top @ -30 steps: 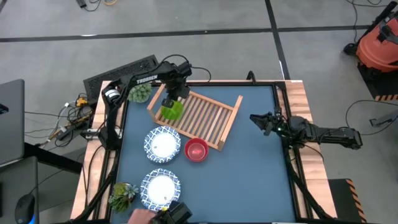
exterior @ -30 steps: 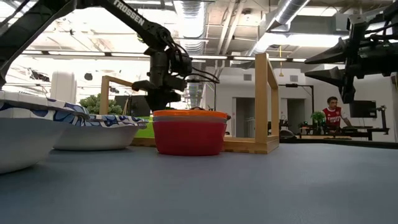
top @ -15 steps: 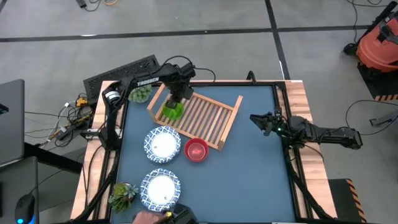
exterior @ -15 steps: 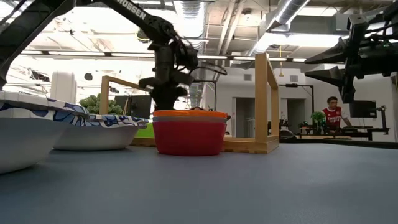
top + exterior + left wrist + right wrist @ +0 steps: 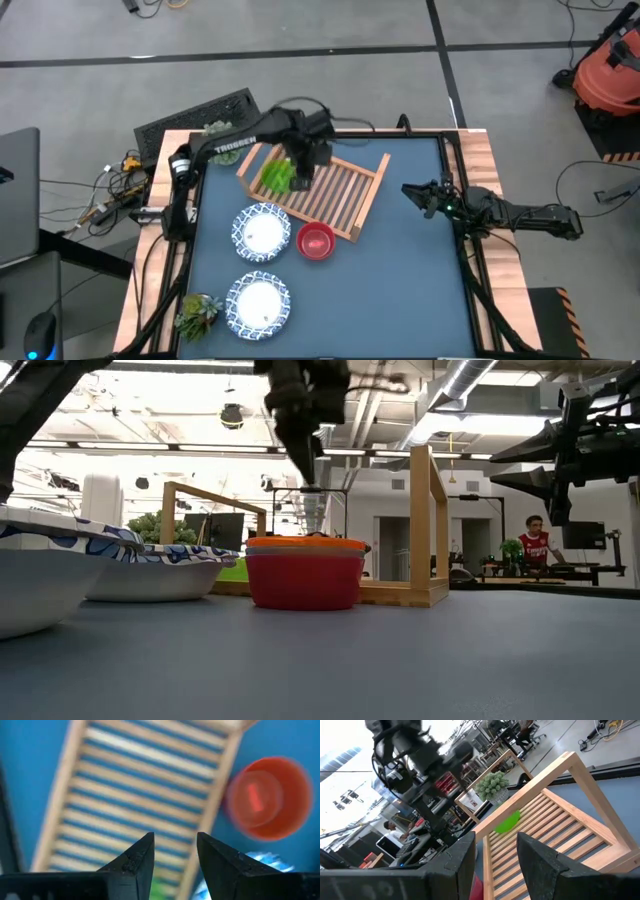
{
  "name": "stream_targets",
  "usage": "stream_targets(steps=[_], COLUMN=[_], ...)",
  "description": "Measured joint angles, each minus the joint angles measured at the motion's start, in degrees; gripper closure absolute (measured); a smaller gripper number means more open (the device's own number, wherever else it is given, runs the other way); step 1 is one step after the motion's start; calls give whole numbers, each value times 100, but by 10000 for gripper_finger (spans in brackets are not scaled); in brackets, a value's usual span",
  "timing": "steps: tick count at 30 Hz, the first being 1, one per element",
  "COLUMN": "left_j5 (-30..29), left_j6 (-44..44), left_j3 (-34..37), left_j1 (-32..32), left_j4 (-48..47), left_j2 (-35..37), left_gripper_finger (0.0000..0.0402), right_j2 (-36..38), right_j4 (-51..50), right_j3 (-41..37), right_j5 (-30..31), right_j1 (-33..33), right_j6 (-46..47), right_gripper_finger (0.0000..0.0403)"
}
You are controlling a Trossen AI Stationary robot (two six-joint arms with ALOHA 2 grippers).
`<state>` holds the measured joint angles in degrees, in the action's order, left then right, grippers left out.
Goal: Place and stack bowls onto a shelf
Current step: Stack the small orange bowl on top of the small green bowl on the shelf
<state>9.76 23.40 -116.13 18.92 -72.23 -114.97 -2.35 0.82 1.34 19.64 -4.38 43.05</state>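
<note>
A green bowl (image 5: 276,177) rests on the slats at the left end of the wooden shelf (image 5: 335,190), and also shows in the right wrist view (image 5: 509,823). My left gripper (image 5: 304,172) hangs open above the shelf (image 5: 130,795), just right of the green bowl, fingers pointing down and nothing between them (image 5: 175,847). A red bowl (image 5: 316,241) stands on the table before the shelf's near rail. Two white bowls with blue rims (image 5: 261,231) (image 5: 259,304) sit at the near left. My right gripper (image 5: 410,192) waits open at the table's right side.
One potted plant (image 5: 197,312) stands at the near left corner, and another (image 5: 216,128) is partly hidden behind my left arm at the far left. Open blue table (image 5: 400,290) spreads across the near right. A person (image 5: 540,542) sits far off in the room.
My left gripper has let go of the green bowl, which stays on the shelf's left end. It has then risen and swung toward the table's right edge, over the shelf's middle, rolling about its own axis. The hand at the table's near edge has gone from view.
</note>
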Motion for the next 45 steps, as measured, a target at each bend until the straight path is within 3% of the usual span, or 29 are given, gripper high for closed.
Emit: stream_targets(steps=[8, 15, 24, 34, 45], left_j5=[-179, -1000, -1267, -868, -861], left_j6=[-983, -1709, -1517, -1659, -1366], left_j3=[541, 1510, 1708, 2218, 2240], left_j1=[-1210, -1851, -1738, -1635, -1539], left_j4=[340, 1263, 1472, 1809, 1890], left_j2=[-4, -18, -16, -9, -9], left_gripper_finger=[269, 269, 269, 269, 269], right_j2=[0, 0, 0, 0, 0], right_j4=[-2, -4, -4, -3, -2], right_j3=[0, 0, 0, 0, 0], right_j5=[-25, -39, -37, -35, -33], right_j1=[0, 0, 0, 0, 0], right_j6=[0, 0, -2, -18, -17], right_gripper_finger=[232, 232, 232, 232, 232])
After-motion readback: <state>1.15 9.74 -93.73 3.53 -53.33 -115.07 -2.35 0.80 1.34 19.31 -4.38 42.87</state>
